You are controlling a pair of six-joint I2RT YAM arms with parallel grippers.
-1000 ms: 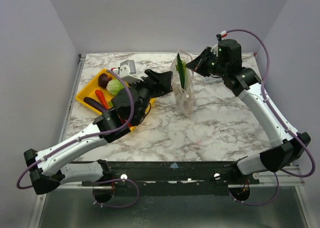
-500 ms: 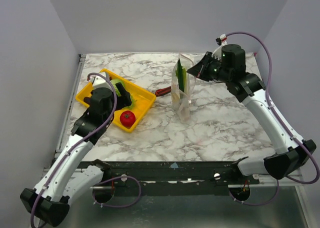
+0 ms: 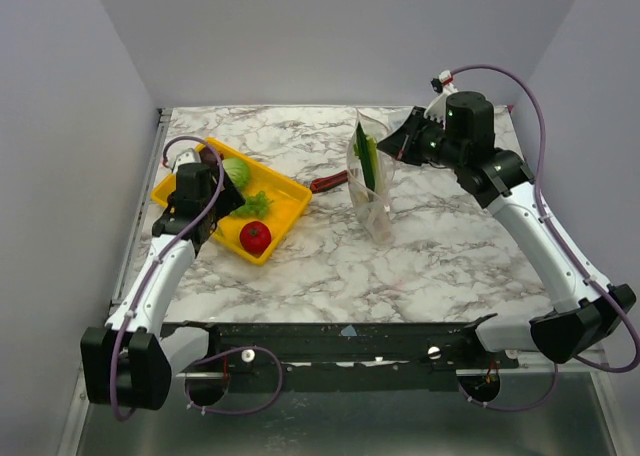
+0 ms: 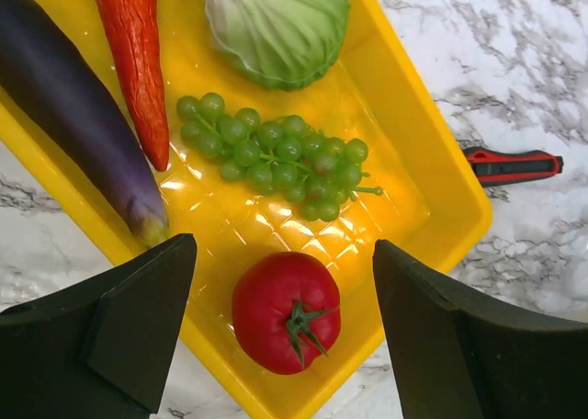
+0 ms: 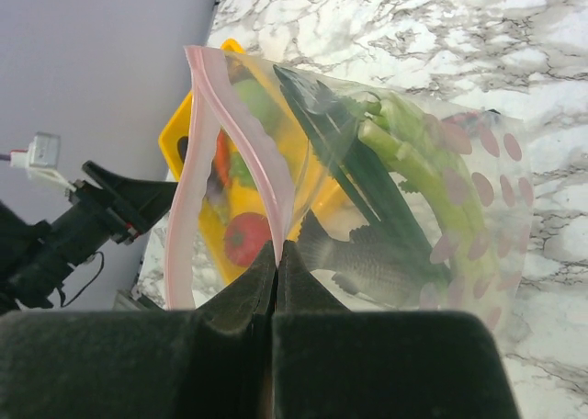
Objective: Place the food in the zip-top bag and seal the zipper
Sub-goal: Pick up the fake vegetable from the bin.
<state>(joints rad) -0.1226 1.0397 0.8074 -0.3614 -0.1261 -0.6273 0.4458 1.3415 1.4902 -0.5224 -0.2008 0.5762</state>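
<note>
Left jaws gape over one tomato (image 4: 287, 311); right jaws pinch one bag's (image 5: 395, 208) zipper (image 5: 241, 134), perhaps two stalks (image 5: 418, 175) inside.

The eggplant (image 4: 73, 125) and chili (image 4: 135, 61) run past the frame's top edge.

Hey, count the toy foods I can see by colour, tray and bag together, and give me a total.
Red: 2, tomato and chili
Green: 4, cabbage, grapes, celery and a long dark-green vegetable in the bag
Purple: 1, eggplant
Grey: 1, fish in the bag
Brown: 1, round food in the tray
Total: 9
</note>
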